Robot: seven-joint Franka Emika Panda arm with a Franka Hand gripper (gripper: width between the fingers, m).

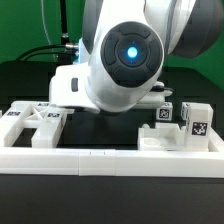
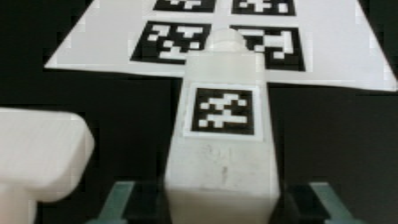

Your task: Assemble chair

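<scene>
A long white chair post (image 2: 221,130) with a black-and-white tag on its upper face lies between my gripper's two fingers in the wrist view. My gripper (image 2: 222,202) is shut on the post's near end, one finger (image 2: 128,200) on each side. A rounded white chair part (image 2: 39,150) lies just beside the post. In the exterior view the arm's body (image 1: 125,55) hides the gripper and the post. A framed chair panel (image 1: 35,125) lies at the exterior view's left, and two tagged blocks (image 1: 190,118) stand at its right.
The marker board (image 2: 107,45) lies flat on the black table just beyond the post's far tip. A long low white border rail (image 1: 110,155) runs along the table's front in the exterior view. Cables hang behind the arm.
</scene>
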